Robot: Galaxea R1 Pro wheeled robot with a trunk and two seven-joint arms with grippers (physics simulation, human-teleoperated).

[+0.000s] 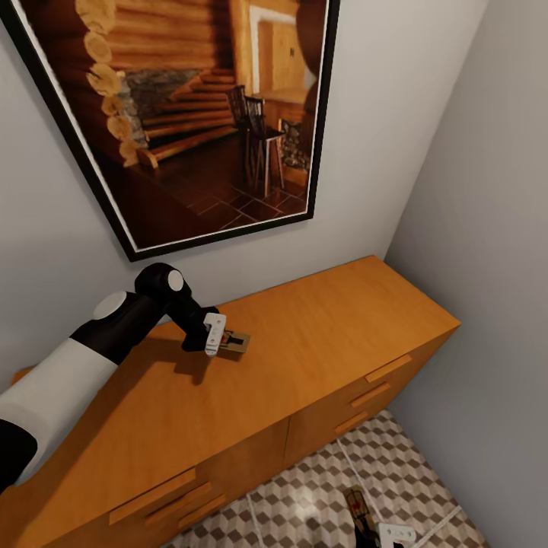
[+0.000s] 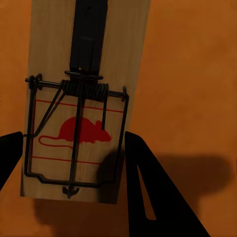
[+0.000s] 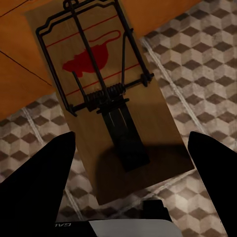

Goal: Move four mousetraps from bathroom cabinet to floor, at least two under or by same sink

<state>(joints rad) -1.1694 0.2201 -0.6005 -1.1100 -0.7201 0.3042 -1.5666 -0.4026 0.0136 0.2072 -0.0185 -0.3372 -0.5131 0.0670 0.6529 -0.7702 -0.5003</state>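
The left gripper (image 1: pixel 219 337) was held low over the flat top of the cabinet (image 1: pixel 320 335), near the back wall, with 1 mousetrap (image 1: pixel 236 342) held above the wood at its fingertips. In the left wrist view, that mousetrap (image 2: pixel 84 98) was seen between the 2 dark fingers (image 2: pixel 148 187), which stood spread at its 2 long edges. Bare cabinet top was left on all sides of the trap, and the front edge lay well apart. The right gripper (image 3: pixel 131 163) was seen with its fingers wide apart, a second mousetrap (image 3: pixel 113 103) lying between them over the bathroom floor (image 3: pixel 197 69), beside the cabinet's base. A framed picture (image 1: pixel 198 114) was hung on the grey wall, which met a side wall at a corner.
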